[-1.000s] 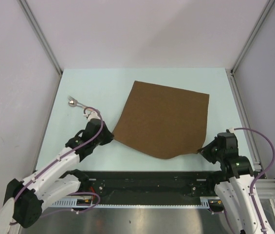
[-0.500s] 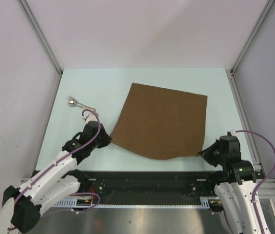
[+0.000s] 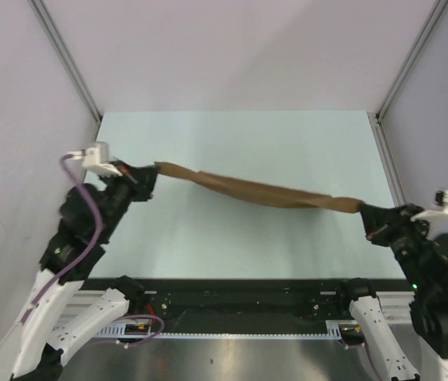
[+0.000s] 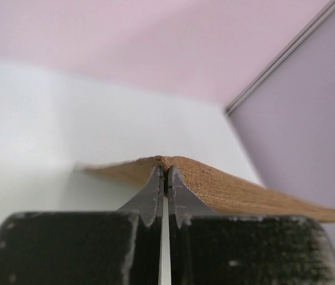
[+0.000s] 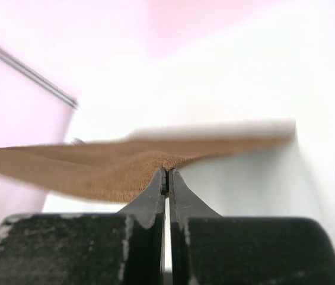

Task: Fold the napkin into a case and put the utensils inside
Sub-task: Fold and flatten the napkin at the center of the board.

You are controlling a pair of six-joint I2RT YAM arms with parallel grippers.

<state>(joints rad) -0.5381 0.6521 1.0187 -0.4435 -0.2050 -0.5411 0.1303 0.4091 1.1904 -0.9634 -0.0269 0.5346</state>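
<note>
Top external gives you the pale counter [image 3: 231, 238] and the napkin [image 3: 265, 191] strung above it as a twisted, sagging band. Your wrist views also show the grips: left hand [image 3: 154, 168] and right hand [image 3: 362, 209] are each pinched tight on a napkin edge.

No writing, label, brand mark, number or sign was legible in any view. The napkin [image 3: 259, 191] showed only plain brown cloth, and the table [image 3: 247, 135] carried no readable marking.
</note>
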